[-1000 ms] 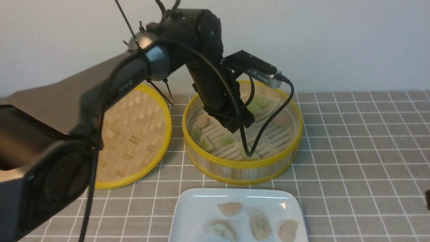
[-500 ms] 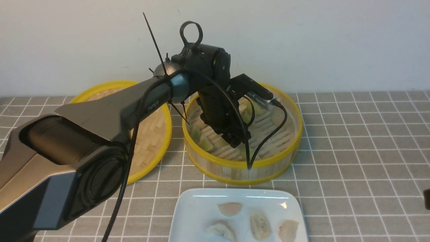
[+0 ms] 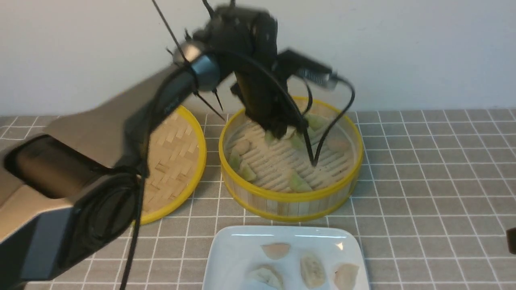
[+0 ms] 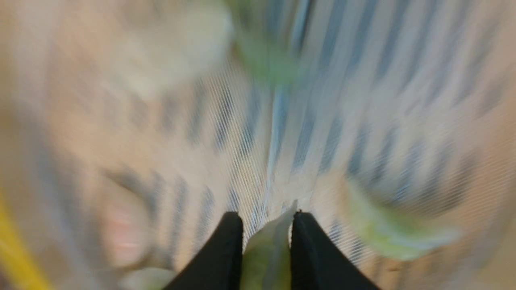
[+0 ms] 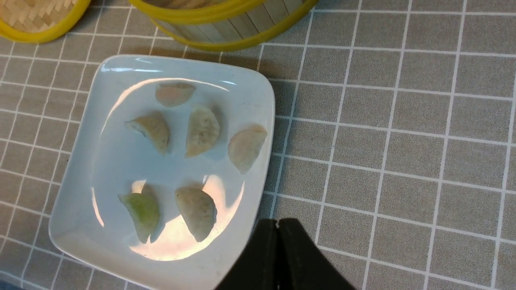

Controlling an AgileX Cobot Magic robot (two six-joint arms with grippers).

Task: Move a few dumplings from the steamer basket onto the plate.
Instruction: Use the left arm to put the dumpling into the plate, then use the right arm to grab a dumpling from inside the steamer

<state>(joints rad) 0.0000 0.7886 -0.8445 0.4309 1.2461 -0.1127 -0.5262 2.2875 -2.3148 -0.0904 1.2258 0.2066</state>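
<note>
My left gripper (image 3: 282, 129) hangs inside the steamer basket (image 3: 290, 198), just above its slotted floor. In the left wrist view the gripper (image 4: 266, 217) is shut on a pale green dumpling (image 4: 266, 257); that view is motion-blurred. Several dumplings lie on the basket floor, such as green ones (image 3: 299, 183) (image 3: 246, 173) and a pinkish one (image 3: 338, 144). The white plate (image 3: 225, 257) in front holds several dumplings (image 5: 201, 129) (image 5: 143, 215). My right gripper (image 5: 277, 222) is shut and empty, above the cloth beside the plate's rim (image 5: 264, 121).
The flat woven bamboo lid (image 3: 173, 161) lies to the left of the basket. A grey checked cloth (image 3: 423, 169) covers the table. A wall stands close behind the basket. The left arm's cable (image 3: 322, 145) dangles into the basket.
My left gripper dropped to the basket floor, closed on a green dumpling near the middle, and has now risen and moved toward the back with it. The right arm has not moved.
</note>
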